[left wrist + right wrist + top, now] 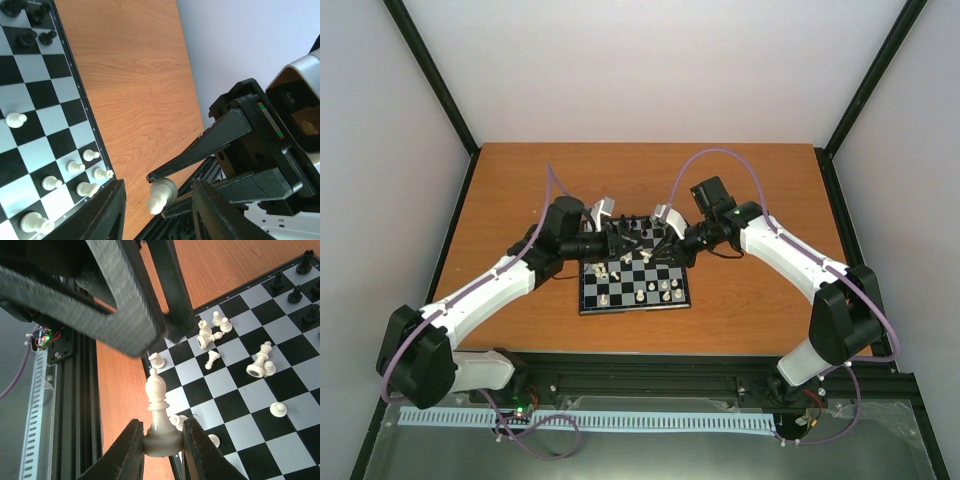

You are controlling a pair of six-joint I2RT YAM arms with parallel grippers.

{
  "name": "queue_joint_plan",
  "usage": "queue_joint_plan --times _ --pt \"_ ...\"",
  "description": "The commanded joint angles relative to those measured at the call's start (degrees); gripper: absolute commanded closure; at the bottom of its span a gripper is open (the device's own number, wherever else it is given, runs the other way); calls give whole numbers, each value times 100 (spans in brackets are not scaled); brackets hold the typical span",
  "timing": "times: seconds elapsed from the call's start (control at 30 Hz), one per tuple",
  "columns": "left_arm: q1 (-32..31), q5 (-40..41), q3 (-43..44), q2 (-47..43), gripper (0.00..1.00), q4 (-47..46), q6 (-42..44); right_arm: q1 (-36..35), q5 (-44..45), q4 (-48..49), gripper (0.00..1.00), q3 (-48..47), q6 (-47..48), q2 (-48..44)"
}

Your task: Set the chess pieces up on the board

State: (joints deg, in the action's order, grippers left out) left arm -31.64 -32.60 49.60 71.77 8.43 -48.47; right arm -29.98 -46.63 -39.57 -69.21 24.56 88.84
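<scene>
The right end effector (163,442) is clenched on the round base of a cream-white bishop-shaped chess piece (158,400), gripping it upright between both fingers. Just beyond and to the right of that grip lies the small black-and-silver checkerboard with a thin black rim (240,390), resting on the orange-brown wooden worktop (120,390). The held piece sits over the board's edge. Several small cream-white chess pieces (260,362) are scattered on the squares ahead of the right end effector, some toppled on their sides, others standing. Tiny black chess pieces (295,292) stand farther off, near the board's far corner. The left end effector (159,210) faces the right one at close range, released, its two black fingers (112,210) spread on either side of the held piece without touching it.
</scene>
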Motion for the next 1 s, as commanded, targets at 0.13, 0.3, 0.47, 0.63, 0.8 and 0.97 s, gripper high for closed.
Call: queue_joint_plan --times 0.13,0.3,0.47,0.63,0.8,0.97 --pt "-258 -82 86 272 65 -372 -286 46 -191 90 87 -33 1 -186" --pt "-290 -104 86 319 70 -409 -357 45 -205 97 87 -29 -4 -193" --pt "-299 -138 62 343 74 -499 -490 45 -251 99 86 -27 -15 -195" --pt "-307 -176 38 382 76 -672 -637 45 -277 112 87 -35 -55 -161" --pt "-413 -164 139 474 75 -618 -662 45 -224 173 87 -52 -151 -149" --pt "-518 150 315 508 64 -203 -454 45 -267 182 87 -66 -175 -163"
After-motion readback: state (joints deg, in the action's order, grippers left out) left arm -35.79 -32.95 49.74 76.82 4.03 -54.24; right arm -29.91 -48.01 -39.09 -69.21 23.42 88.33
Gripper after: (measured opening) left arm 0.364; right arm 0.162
